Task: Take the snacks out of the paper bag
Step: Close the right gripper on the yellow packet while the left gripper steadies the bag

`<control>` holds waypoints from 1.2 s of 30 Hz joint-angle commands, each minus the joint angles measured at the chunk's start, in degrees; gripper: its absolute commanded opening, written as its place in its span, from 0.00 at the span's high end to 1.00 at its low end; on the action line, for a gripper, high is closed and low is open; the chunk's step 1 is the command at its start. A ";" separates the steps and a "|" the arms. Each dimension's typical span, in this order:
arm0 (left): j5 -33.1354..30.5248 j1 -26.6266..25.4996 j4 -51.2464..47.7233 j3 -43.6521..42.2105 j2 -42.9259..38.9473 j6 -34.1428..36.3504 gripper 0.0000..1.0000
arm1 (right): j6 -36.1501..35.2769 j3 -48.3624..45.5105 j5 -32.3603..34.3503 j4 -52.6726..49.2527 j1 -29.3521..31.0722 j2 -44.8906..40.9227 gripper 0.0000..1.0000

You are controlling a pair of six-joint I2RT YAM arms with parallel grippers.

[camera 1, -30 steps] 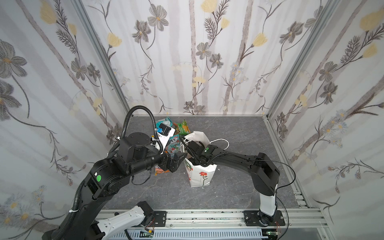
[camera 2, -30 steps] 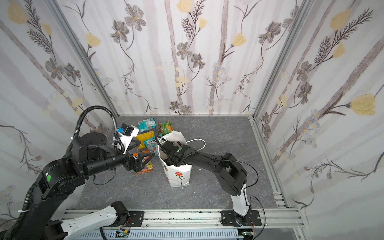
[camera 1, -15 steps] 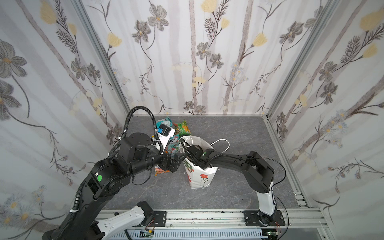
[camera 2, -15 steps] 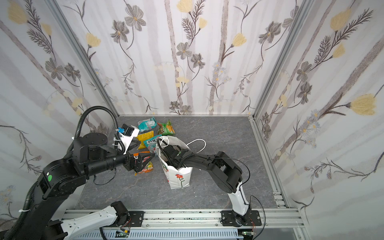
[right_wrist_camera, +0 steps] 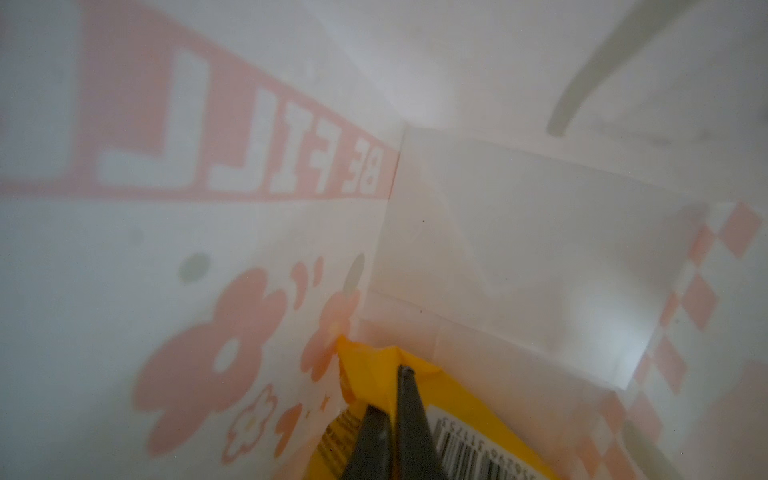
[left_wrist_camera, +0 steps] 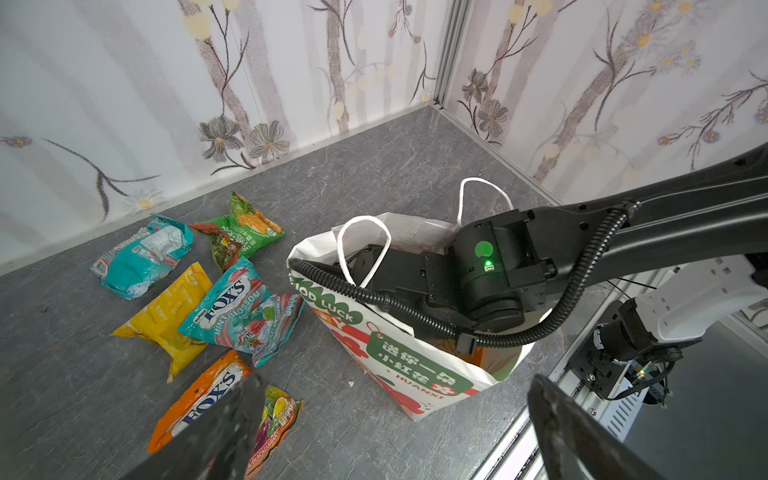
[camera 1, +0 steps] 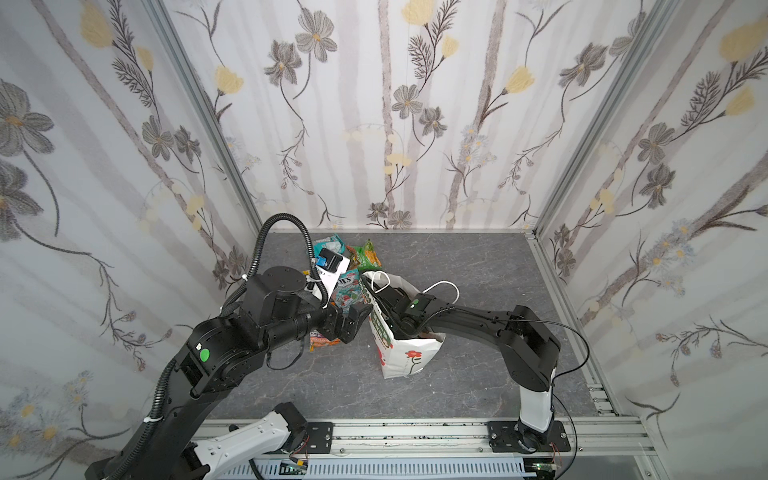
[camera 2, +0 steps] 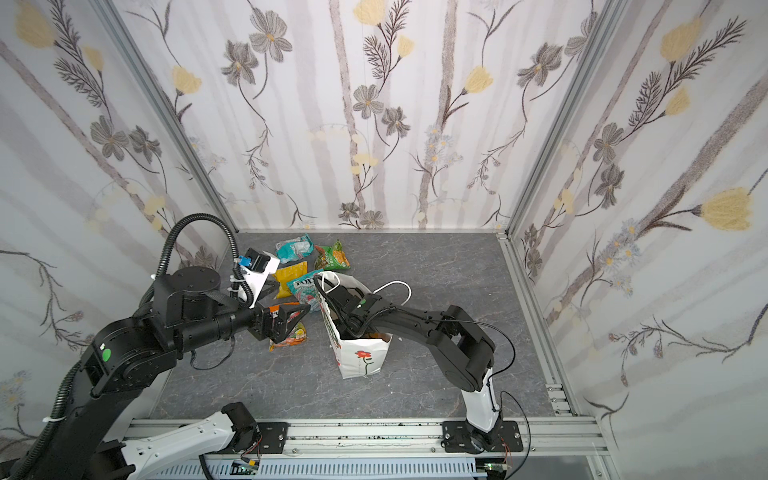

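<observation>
1. Bag [camera 2: 362,362] stands upright near the middle of the table [camera 2: 436,270], with its mouth open, in both top views
2. Deep inside the bag, the right gripper [right_wrist_camera: 390,390] has its jaws pressed together on the edge of an orange-yellow packet [right_wrist_camera: 465,407]
3. At 9 o'clock of the bag the left gripper [camera 1: 358,322] hovers with jaws spread wide, holding nothing
4. Below it lies the orange FOX'S packet [left_wrist_camera: 199,403]
5. At 10 to 11 o'clock of the bag lie the teal packet [left_wrist_camera: 141,253], green packet [left_wrist_camera: 245,232], yellow packet [left_wrist_camera: 170,316] and teal FOX'S packet [left_wrist_camera: 237,307]
</observation>
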 commanded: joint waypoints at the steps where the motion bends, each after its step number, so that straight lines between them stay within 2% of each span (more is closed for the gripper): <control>1: -1.89 0.00 1.62 -0.49 0.23 -0.93 0.00 | -0.07 1.30 0.84 0.60 -0.16 -1.81 0.98; 6: -4.12 0.08 1.65 -1.41 0.54 -2.04 0.00 | -0.57 2.74 0.79 -0.63 -0.11 -2.74 0.98; 9: -11.27 0.06 2.48 -4.24 0.78 -6.08 0.00 | -0.84 2.88 0.45 -0.89 -0.11 -2.72 0.98; 11: -13.40 0.86 2.51 -5.73 1.87 -10.07 0.00 | -0.84 2.69 -0.28 -0.83 -0.11 -2.56 0.98; 13: -11.46 2.74 3.49 -7.47 3.29 -13.77 0.00 | -0.93 2.60 -0.96 -0.85 0.02 -2.16 0.99; 15: -6.83 5.99 5.26 -9.29 4.57 -17.08 0.02 | -0.97 2.47 -1.48 -0.85 0.07 -1.92 0.99; 19: 7.80 11.78 14.03 -14.01 5.71 -23.06 0.10 | -1.02 2.09 -1.90 -0.91 0.09 -2.23 0.99; 22: 19.06 12.65 23.79 -18.44 5.66 -26.84 0.12 | -1.26 1.67 -2.07 -0.99 0.14 -2.24 1.00; 25: 22.96 12.71 28.03 -20.70 5.89 -28.69 0.12 | -1.28 1.39 -2.15 -1.09 0.07 -2.07 1.00; 27: 23.56 12.73 28.81 -22.01 5.86 -29.08 0.12 | -1.32 1.28 -2.16 -1.08 0.06 -2.15 1.00; 32: 17.47 13.44 24.25 -23.40 5.64 -28.44 0.15 | -1.38 1.37 -2.77 -0.82 -0.09 -2.97 1.00; 36: 13.06 15.92 21.95 -26.92 4.78 -28.67 0.20 | -1.50 1.38 -4.01 -0.61 -0.55 -4.48 1.00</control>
